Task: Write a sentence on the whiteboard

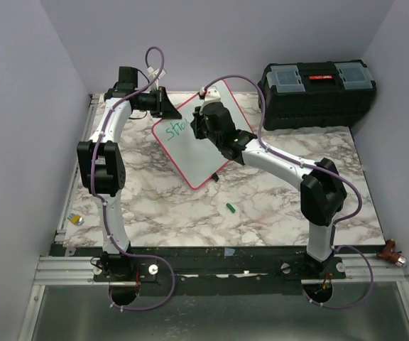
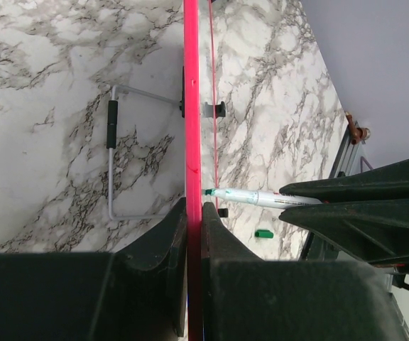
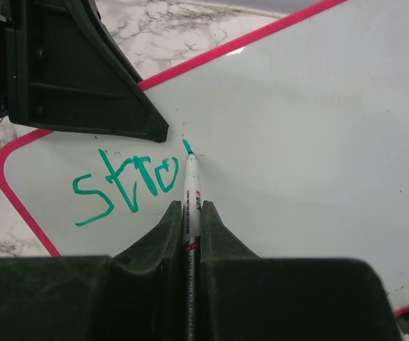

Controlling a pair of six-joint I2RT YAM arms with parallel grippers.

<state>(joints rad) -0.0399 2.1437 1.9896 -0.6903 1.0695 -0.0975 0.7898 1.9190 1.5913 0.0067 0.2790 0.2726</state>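
Now pinching the marker (image 3: 192, 186) tight in the right pincer (image 3: 190, 213), tip touching the whiteboard (image 3: 304, 135) just right of the sentence (image 3: 123, 186) reading "stro", bare white waiting further right, and squeezing the board's pink edge with the left pincer (image 2: 194, 210) over the worktop (image 1: 183, 209).

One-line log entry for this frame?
left gripper: shut on whiteboard edge | right gripper: shut on marker, tip at board | sentence: "stro" written

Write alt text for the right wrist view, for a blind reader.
The right gripper pinches a marker, its green tip on the whiteboard just right of green letters reading "stro". The left gripper clamps the board's pink upper edge at top left, with marbled table beyond.
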